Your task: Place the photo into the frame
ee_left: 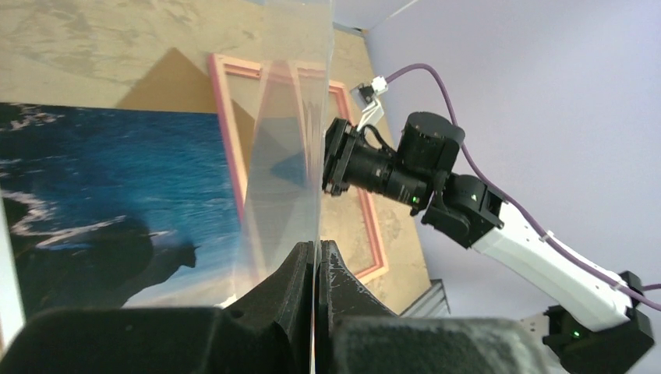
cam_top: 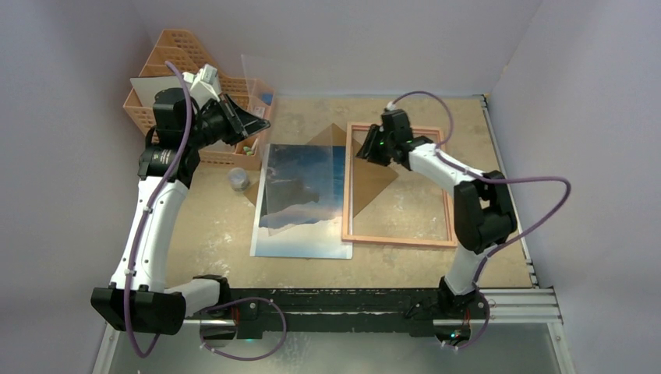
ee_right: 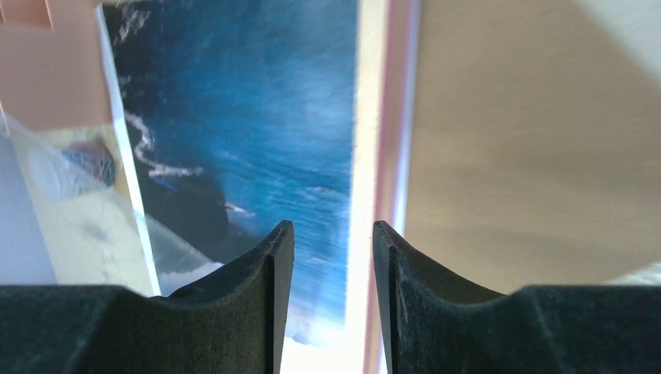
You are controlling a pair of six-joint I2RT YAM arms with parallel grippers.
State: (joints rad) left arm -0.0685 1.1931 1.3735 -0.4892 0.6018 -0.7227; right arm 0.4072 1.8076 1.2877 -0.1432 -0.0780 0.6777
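The photo (cam_top: 300, 206) lies face up on the table, blue sea and dark mountains showing, just left of the pink frame (cam_top: 397, 240). A brown backing board (cam_top: 372, 178) lies askew across the frame's upper left part and the photo's edge. My left gripper (cam_top: 257, 121) hangs above the photo's far left corner, shut on a clear sheet (ee_left: 284, 140) that stands on edge between its fingers (ee_left: 300, 269). My right gripper (ee_right: 334, 234) is open over the frame's left rail (ee_right: 394, 117), photo (ee_right: 257, 117) on one side and board (ee_right: 530, 140) on the other, nothing between its fingers.
An orange mesh file rack (cam_top: 167, 54) stands at the back left, with a white sheet (cam_top: 152, 86) in it. A small grey round object (cam_top: 238, 179) sits on the table left of the photo. Walls close in on both sides and behind.
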